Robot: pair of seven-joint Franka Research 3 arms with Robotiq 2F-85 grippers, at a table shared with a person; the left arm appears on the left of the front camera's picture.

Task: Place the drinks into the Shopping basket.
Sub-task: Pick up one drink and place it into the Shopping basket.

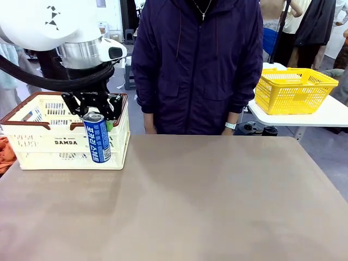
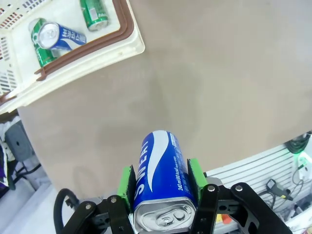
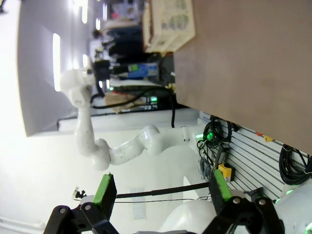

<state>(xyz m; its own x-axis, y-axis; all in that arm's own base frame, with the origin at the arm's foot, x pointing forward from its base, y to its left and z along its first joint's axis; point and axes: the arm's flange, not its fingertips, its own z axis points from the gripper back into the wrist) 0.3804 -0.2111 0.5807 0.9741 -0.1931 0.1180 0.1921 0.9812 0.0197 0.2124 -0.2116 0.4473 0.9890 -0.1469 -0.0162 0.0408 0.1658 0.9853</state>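
Left fingers (image 2: 161,183) are clamped on the blue can (image 2: 163,180), green pads on its sides, can axis in line with the fingers. In the front view the can (image 1: 97,137) is held upright, hanging in front of the basket (image 1: 65,142) near wall, top about level with the rim. The basket lies beyond the can; three cans are seen inside (image 2: 53,39), room left beside them. Brown table (image 1: 206,201) is bare below. Right fingers (image 3: 161,195) are spread apart, nothing held, well off the table edge.
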